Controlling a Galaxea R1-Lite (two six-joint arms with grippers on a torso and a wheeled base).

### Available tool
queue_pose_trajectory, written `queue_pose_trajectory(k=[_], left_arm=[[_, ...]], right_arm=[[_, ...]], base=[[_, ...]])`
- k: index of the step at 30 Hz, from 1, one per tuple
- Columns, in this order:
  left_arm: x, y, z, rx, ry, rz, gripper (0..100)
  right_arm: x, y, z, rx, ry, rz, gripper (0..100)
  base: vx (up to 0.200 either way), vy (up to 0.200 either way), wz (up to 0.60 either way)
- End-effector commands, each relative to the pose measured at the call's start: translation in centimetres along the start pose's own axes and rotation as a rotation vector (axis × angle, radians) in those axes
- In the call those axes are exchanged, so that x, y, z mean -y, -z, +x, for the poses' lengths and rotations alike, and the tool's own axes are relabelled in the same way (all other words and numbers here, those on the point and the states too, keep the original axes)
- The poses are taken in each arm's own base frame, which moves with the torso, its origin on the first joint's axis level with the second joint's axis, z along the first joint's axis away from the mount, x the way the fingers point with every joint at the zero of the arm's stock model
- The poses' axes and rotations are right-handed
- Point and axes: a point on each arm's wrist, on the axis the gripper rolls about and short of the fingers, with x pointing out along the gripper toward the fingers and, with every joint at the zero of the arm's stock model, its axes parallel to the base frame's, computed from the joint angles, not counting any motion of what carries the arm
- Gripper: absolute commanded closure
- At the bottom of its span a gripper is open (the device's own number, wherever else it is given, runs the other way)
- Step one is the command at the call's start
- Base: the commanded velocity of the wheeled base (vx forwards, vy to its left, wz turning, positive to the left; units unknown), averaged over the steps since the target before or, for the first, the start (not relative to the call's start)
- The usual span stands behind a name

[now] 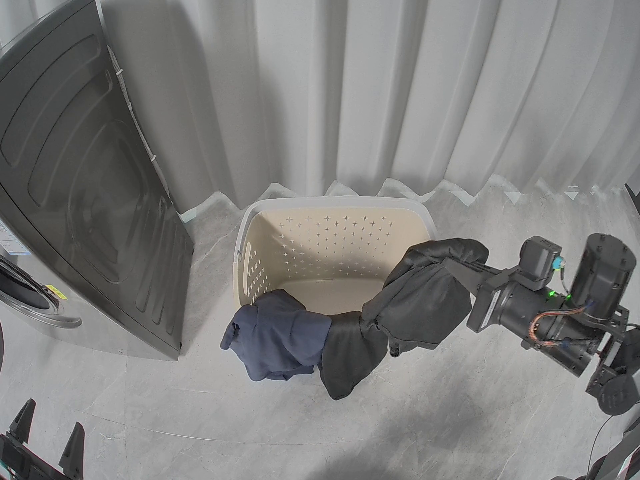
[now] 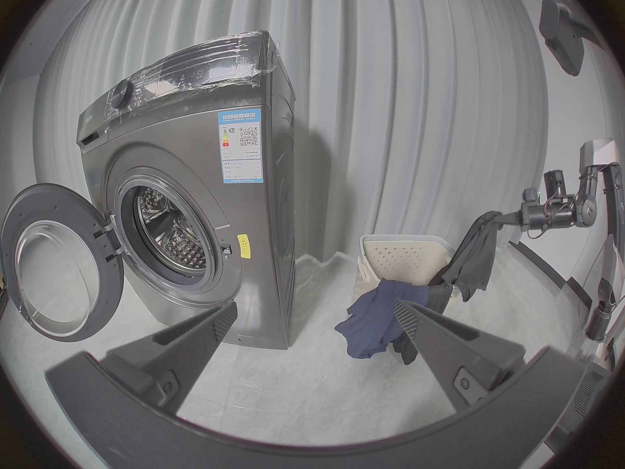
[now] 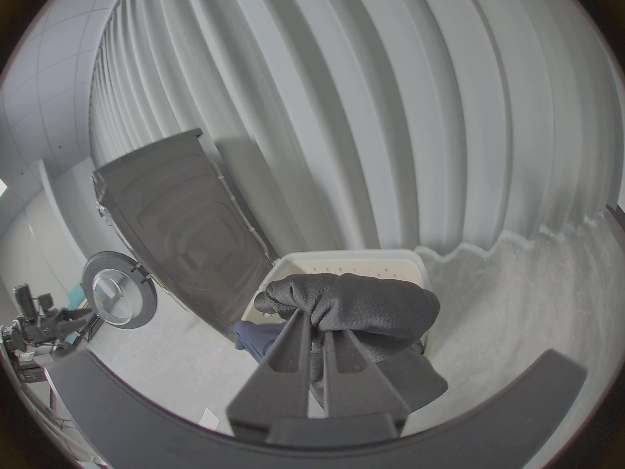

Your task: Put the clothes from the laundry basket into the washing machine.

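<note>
In the head view the right tool [image 1: 461, 267] is clamped on a dark grey garment [image 1: 417, 301], held just above the right end of the laundry basket [image 1: 333, 203]. The cloth sags from the tool down over the basket's near rim. A navy garment [image 1: 280, 335] is draped over that same rim, touching the grey one, and hangs down the basket's outside. The washing machine [image 1: 80, 188] stands to the left of the basket, and the left tool [image 1: 47, 435] hangs low at the near left with its fingers spread, holding nothing.

From the left wrist the machine's round door [image 2: 58, 262] is swung wide open and the steel drum [image 2: 166, 229] shows inside. A blue-and-white label [image 2: 241, 144] sits on the upper front panel (its print and code square are too small to read), with a small yellow sticker [image 2: 243, 245] lower down beside the opening. Both garments hang at the basket beyond.

From the right wrist the tool's two fingers [image 3: 293, 353] lie nearly together, pinching a fold of the grey garment above the basket, with a pale curtain [image 3: 390, 99] behind.
</note>
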Motion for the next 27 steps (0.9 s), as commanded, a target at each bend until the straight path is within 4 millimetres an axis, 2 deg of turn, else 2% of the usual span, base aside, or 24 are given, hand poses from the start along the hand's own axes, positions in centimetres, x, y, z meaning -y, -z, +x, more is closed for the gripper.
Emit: queue_pose_trajectory(k=[1,8,23,27], left_arm=[[-0.02,0.40,-0.01,0.000,0.000,0.001,0],[-0.02,0.39,0.01,-0.001,-0.001,-0.001,0],[-0.02,0.39,0.01,-0.001,0.000,-0.001,0],[-0.02,0.40,-0.01,0.000,-0.001,-0.001,0]], right_arm=[[-1.41,-3.42,-3.64,0.117,-0.073,-0.013,100],[-1.24,-2.81,-3.85,0.095,-0.068,-0.025,100],[-1.41,-2.67,-3.92,0.096,-0.081,-0.017,100],[-1.41,-2.63,-3.89,0.094,-0.081,-0.017,100]], base=[[0.000,0.000,0.00],[0.000,0.000,0.00],[-0.200,0.000,0.00],[0.000,0.000,0.00]])
